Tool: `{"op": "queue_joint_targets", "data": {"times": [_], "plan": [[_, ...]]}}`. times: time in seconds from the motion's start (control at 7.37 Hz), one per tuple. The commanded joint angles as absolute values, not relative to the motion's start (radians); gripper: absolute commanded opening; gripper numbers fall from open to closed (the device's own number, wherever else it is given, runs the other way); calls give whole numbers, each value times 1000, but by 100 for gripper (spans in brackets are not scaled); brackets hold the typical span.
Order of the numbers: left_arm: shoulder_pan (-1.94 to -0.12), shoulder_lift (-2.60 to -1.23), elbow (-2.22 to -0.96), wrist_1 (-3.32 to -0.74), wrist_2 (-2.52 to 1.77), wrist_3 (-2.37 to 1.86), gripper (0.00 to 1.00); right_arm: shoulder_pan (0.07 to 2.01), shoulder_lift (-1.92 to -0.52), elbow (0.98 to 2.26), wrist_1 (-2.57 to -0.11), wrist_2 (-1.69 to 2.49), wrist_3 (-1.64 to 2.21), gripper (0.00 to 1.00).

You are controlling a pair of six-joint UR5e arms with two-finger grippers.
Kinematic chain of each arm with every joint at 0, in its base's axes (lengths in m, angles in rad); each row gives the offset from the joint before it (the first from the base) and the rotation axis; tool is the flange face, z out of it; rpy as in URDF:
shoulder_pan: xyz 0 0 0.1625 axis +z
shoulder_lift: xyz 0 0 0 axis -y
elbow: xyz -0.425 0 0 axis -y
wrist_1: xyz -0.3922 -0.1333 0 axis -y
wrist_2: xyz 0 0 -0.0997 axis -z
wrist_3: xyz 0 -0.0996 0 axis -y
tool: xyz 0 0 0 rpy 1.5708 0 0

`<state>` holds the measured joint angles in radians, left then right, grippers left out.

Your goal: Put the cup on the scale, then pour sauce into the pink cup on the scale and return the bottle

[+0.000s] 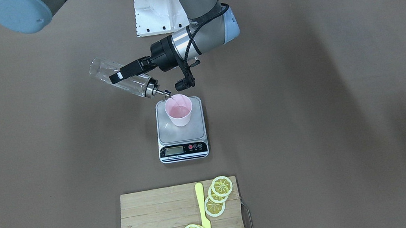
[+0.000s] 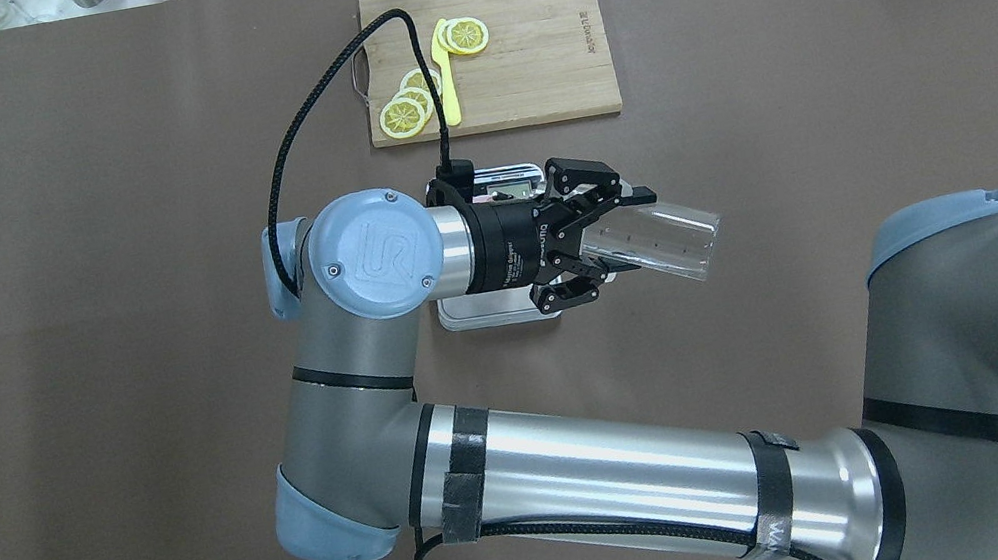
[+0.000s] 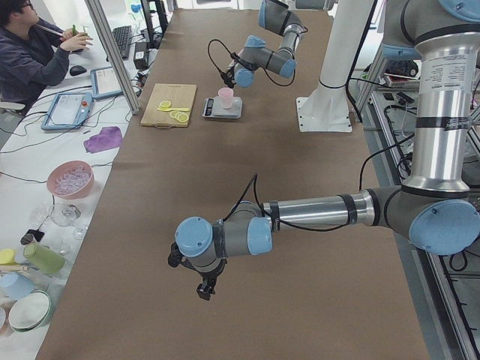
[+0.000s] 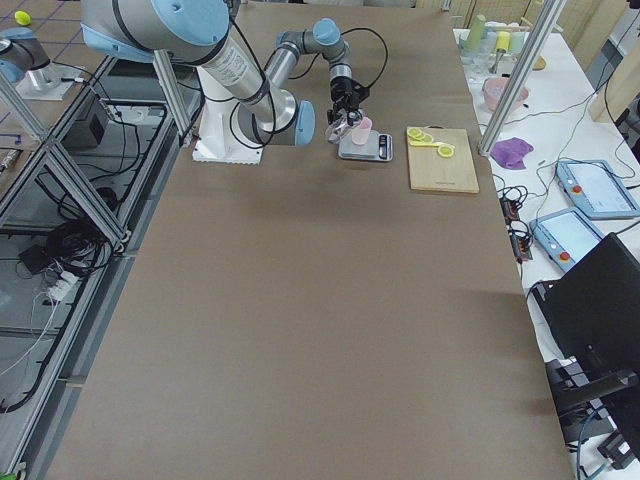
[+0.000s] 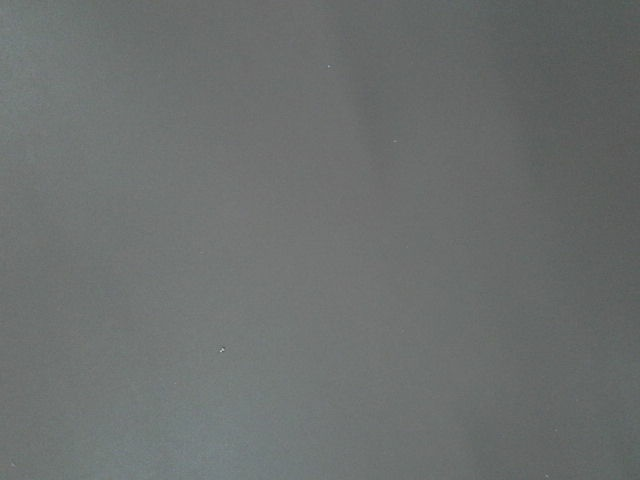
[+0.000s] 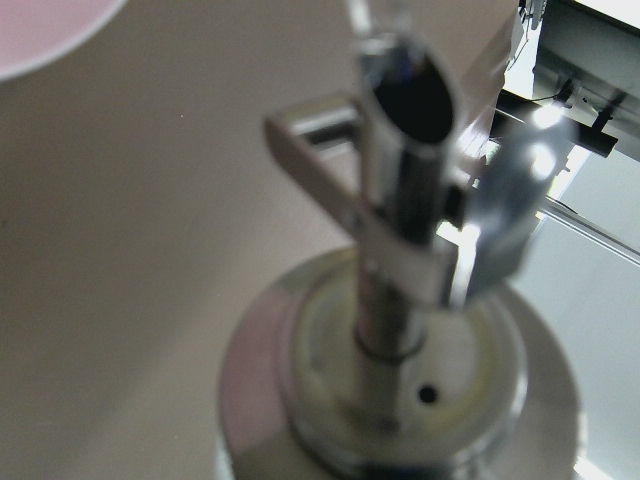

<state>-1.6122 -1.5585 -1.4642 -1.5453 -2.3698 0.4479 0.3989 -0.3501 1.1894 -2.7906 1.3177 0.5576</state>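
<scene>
The pale pink cup [image 1: 179, 111] stands upright on the steel platform of the scale [image 1: 181, 133], toward its far side. My right gripper [image 1: 118, 76] is shut on the clear glass bottle [image 1: 122, 79], which is tilted with its metal spout [image 1: 162, 92] down at the cup's rim. A faint thin line of sauce [image 1: 174, 102] runs from the spout into the cup. From overhead, the wrist hides the cup, and the bottle [image 2: 670, 241] juts out to the right. The right wrist view shows the spout [image 6: 410, 100] close up. My left gripper [image 3: 204, 289] hangs far off over bare table; I cannot tell its state.
A wooden cutting board [image 1: 155, 224] with lemon slices [image 1: 218, 195] and a yellow knife [image 1: 203, 213] lies in front of the scale. The white arm base plate [image 1: 157, 13] sits behind it. A person [image 3: 30, 52] sits at a side desk.
</scene>
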Motion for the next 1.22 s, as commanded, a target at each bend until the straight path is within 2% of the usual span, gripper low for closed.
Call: {"op": "queue_joint_targets", "data": {"times": [0.0, 1.09], "plan": [[-1612, -1559, -1465, -1546, -2370, 448, 98, 397, -350, 1189, -2790, 1318, 575, 0], [-1614, -1559, -1470, -1546, -2370, 448, 98, 396, -351, 1195, -2775, 1315, 577, 0]]}}
